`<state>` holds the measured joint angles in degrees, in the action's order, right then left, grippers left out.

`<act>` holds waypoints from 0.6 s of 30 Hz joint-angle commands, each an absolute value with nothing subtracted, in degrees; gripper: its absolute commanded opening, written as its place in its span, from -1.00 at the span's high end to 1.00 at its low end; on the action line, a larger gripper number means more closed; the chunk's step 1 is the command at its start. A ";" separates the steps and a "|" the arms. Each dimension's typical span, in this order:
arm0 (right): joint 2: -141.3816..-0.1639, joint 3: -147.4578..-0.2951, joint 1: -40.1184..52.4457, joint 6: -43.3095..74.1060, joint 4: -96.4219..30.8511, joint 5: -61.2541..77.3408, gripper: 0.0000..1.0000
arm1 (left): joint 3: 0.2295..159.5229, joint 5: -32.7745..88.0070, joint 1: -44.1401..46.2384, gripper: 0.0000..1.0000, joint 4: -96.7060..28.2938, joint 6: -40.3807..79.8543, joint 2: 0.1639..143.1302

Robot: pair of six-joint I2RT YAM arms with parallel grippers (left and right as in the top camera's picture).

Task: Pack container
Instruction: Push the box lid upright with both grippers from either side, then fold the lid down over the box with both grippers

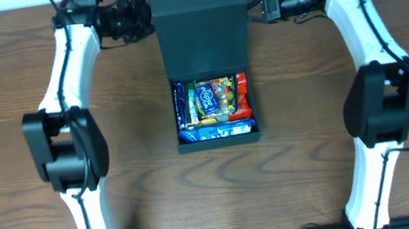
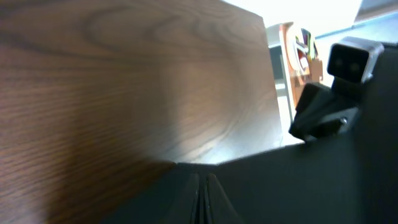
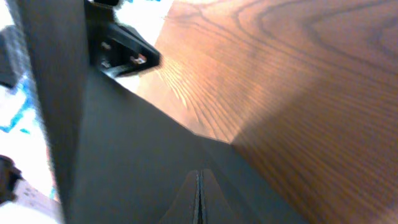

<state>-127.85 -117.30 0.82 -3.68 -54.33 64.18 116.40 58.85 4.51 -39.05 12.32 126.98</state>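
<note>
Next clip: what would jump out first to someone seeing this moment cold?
The dark container sits mid-table, its compartment crammed with bright snack packets and its lid flap open toward the far edge. The left tool and right tool flank that flap, one on each side.

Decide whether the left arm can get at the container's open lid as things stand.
Probably yes: the left end effector sits right beside the lid, at its left edge, with nothing between them.
</note>
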 commanded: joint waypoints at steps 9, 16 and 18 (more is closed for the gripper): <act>-121.25 -118.10 1.32 -23.35 -70.17 56.31 0.97 | 117.73 59.61 4.56 0.89 -52.36 -7.51 121.47; -120.22 -118.10 1.56 -25.80 -75.44 48.56 0.97 | 117.73 58.37 4.58 0.89 -62.96 -17.21 121.36; -119.70 -118.13 1.56 -25.80 -75.68 47.16 0.97 | 117.73 56.62 4.56 0.89 -64.82 -18.13 121.36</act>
